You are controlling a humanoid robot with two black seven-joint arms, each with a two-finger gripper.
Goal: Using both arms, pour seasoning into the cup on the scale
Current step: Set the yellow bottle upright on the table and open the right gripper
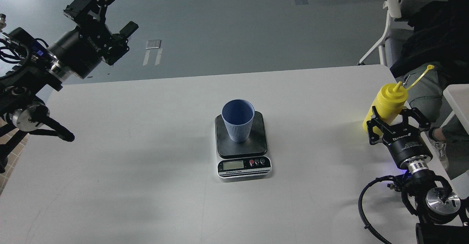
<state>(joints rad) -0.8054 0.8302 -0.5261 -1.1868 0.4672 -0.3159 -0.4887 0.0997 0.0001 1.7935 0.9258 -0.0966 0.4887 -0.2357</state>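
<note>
Centrally, a pale blue ribbed cup (238, 120) is standing upright and open-mouthed on the dark weighing plate of a small kitchen scale (242, 145), whose display and three small buttons are facing the camera on a white surface (146, 156). At the right edge of that surface, the right gripper (396, 121) is closing its two fingers around the lower body of a yellow squeeze bottle of seasoning (389, 105), one finger lying on each side of it; the bottle is leaning slightly, its pointed nozzle aiming up and its thin cap strap trailing off to the upper right. Bottle and cup are sitting well apart. At the upper left, the left gripper (119, 11) is hanging above the far corner of the surface with its fingers spread wide and nothing between them, well apart from the scale. A white chair (394, 24) and a seated person (436, 35) in dark clothing are showing beyond the right corner.
</note>
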